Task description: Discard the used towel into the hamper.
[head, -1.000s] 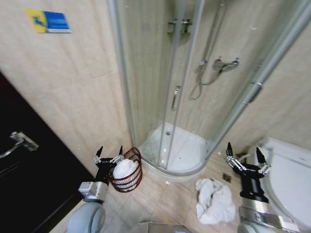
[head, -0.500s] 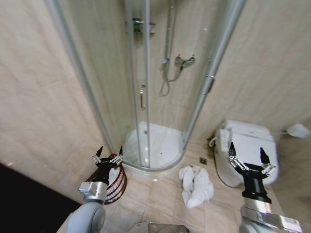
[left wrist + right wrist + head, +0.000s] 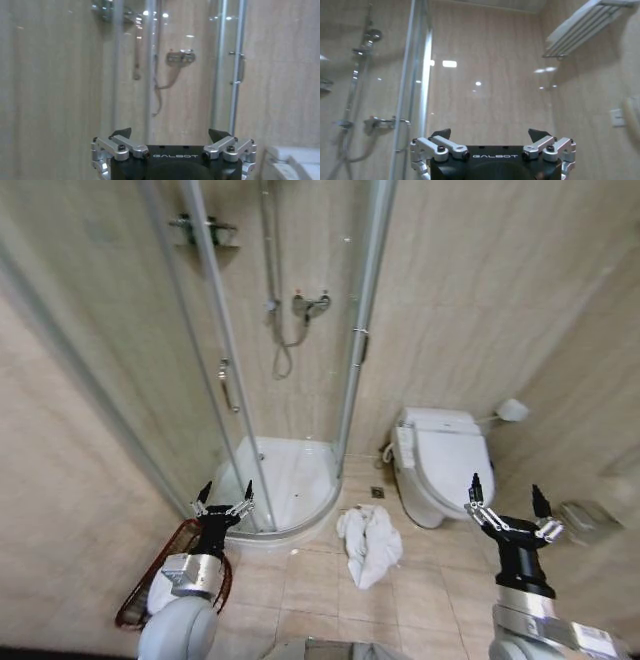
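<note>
view swung right, robot turning | towel now mid-floor ahead, hamper behind left gripper | right gripper held up too, both fingers spread, empty | nothing grabbed yet

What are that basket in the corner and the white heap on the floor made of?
The hamper looks like thin wire with a dark reddish-brown coating: you see the floor through its open rings. The towel seems soft white cloth, probably terry, judging by its crumpled, matte folds.
</note>
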You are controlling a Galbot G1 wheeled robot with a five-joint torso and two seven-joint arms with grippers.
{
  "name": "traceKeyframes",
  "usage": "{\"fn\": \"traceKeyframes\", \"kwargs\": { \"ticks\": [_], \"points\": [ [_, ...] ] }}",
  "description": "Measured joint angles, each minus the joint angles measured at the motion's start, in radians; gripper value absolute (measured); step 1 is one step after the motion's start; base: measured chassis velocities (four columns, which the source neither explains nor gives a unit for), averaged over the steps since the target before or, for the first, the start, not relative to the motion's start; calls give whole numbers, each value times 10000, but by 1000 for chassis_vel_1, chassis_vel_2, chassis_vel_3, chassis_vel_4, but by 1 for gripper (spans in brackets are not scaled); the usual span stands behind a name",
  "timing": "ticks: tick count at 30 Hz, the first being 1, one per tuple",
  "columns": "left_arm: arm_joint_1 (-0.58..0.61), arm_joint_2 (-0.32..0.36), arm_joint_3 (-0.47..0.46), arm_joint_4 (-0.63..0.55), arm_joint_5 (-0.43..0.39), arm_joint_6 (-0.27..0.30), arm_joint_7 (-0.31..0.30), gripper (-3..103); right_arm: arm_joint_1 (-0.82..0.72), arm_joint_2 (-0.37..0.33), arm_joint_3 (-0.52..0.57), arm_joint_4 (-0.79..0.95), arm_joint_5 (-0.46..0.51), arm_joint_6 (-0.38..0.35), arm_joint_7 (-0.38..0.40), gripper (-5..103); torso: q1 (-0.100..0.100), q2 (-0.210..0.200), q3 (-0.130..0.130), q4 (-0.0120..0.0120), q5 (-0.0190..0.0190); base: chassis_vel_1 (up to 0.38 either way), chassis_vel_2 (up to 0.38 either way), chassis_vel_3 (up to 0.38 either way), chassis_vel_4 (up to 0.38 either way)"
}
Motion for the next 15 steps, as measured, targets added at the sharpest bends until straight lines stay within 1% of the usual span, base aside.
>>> {"fn": "traceKeyframes", "kwargs": {
  "ticks": [2, 8, 12, 15],
  "points": [
    [0, 0, 0, 0, 0, 0, 0, 100, -22, 6, -1, -8, -2, -37, 0, 100, 0, 0, 0, -3, 0, -69, -69, -57, -57],
    [0, 0, -1, 0, 0, 0, 0, 100, -51, 18, -10, -35, -9, -40, -40, 100, 0, 0, 0, 5, -2, -21, -8, -10, -14],
    [0, 1, -1, 0, 0, 0, 0, 100, -35, 18, -36, -39, -10, -35, -51, 100, 0, 0, 0, 0, -3, -41, -68, 41, 37],
    [0, 0, -2, 0, 0, 0, 0, 100, -25, 21, -54, -42, -12, -31, -59, 100, 0, 0, 0, 3, -1, -106, -121, 105, 106]
  ]
}}
